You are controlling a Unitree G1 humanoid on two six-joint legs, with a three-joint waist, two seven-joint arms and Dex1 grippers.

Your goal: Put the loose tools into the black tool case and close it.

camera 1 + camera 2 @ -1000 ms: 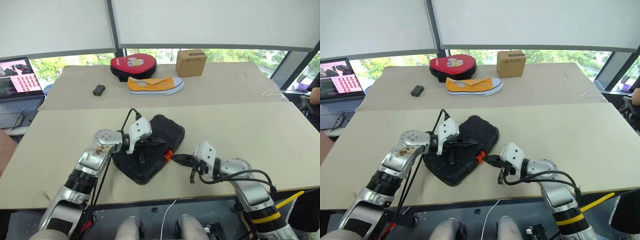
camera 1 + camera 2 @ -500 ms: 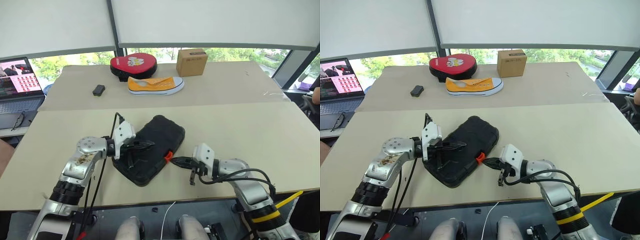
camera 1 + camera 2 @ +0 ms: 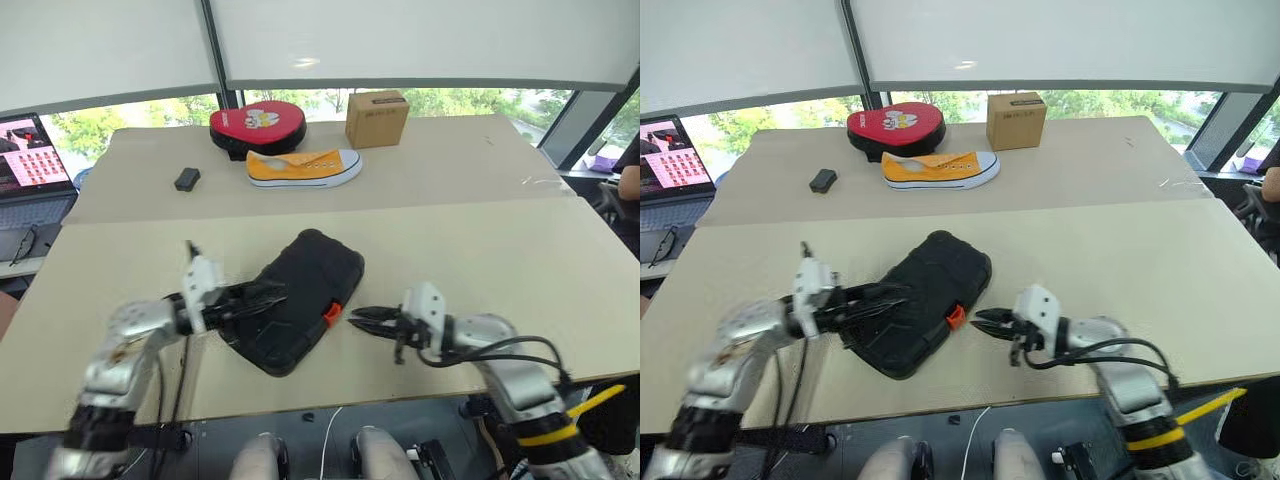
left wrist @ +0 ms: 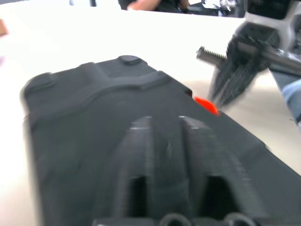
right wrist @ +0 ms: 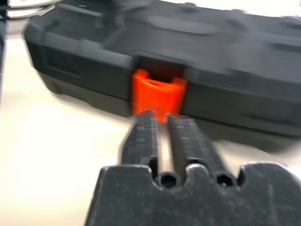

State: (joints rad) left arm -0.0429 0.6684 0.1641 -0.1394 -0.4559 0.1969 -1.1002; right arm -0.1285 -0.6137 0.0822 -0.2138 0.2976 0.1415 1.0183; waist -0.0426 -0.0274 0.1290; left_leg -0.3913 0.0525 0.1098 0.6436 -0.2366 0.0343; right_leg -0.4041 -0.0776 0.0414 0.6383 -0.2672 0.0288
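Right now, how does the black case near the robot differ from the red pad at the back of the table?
The black tool case is a long, rounded rectangle; the red pad is round. The case is all black except its orange latch; the pad has a red top over a black base. Both lie flat on the table.

- Tool case (image 3: 300, 305): black, with orange latch (image 3: 331, 314).
- Shoe (image 3: 303, 167): yellow, white sole.
- Round pad (image 3: 257, 122): red and black.
- Box (image 3: 377, 117): brown cardboard.
- Table (image 3: 480, 240): beige.
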